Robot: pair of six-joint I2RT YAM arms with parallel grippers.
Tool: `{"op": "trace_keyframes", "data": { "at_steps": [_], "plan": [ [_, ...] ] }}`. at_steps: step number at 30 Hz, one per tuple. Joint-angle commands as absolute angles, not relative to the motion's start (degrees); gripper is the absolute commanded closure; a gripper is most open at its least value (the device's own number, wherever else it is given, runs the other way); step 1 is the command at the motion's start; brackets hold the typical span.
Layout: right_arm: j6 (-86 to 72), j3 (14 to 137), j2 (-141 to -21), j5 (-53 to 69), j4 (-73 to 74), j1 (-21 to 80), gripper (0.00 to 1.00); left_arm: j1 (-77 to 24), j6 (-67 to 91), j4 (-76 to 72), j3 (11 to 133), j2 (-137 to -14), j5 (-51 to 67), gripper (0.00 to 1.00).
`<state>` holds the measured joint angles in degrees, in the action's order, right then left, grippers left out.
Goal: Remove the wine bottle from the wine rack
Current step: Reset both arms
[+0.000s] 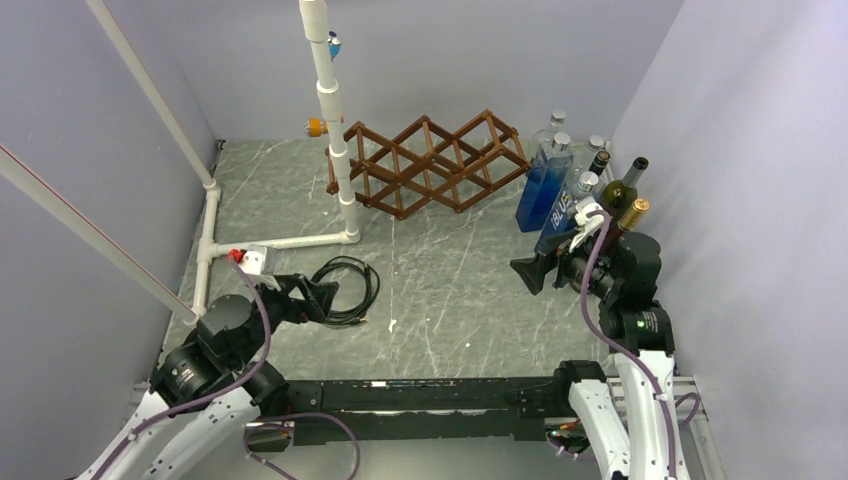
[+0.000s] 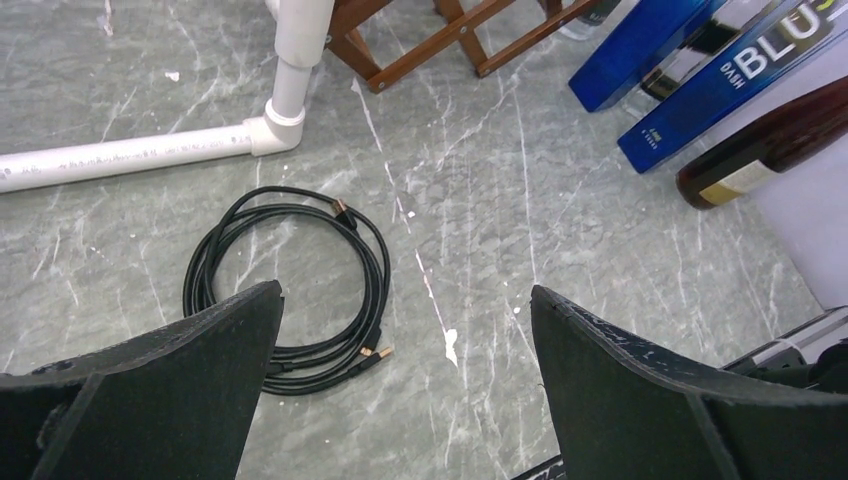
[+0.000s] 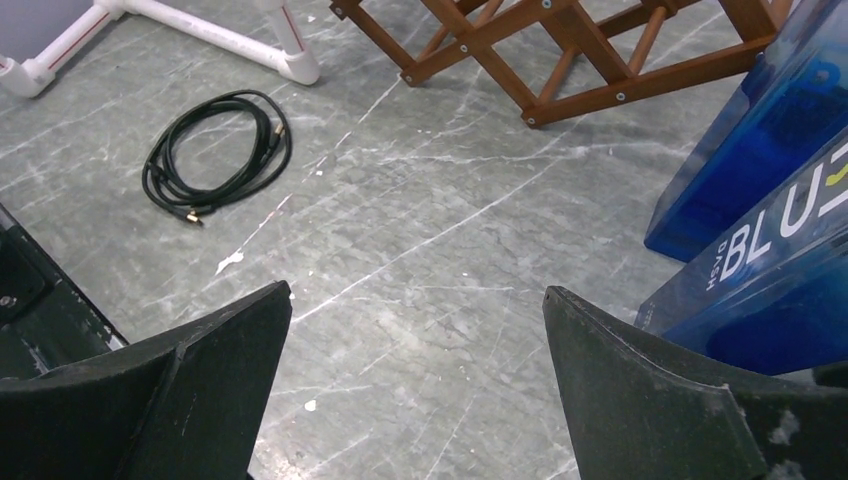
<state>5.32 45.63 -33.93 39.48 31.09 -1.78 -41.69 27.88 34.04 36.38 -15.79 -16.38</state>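
— Left gripper?
— Spread wide, gripping nothing. Coiled black cable on the table just below, mostly toward the left finger.
— Right gripper?
— Likewise parted wide and holding nothing. Blue bottles just to the right of those jaws.
— Wine rack?
— Standing on the table well ahead of both pairs of jaws, with the white pipe frame at its left end.
— Wine bottle?
— Upright, gold-capped, clustered with the blue bottles off to the right of the right jaws, apart from the rack.
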Motion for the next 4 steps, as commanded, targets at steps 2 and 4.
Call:
{"op": "trace_keyframes", "data": {
  "at_steps": [2, 4],
  "plan": [
    [4.24, 47.88, -34.91, 40.76, 29.42, -3.04, 0.0, -41.48, 24.79, 30.42, 35.57, -12.49, -15.4, 0.0],
    [4.46, 47.94, -35.19, 41.7, 29.67, -3.31, 0.0, -41.44, 24.26, 30.01, 35.3, -12.22, -15.62, 0.01]
  ]
}}
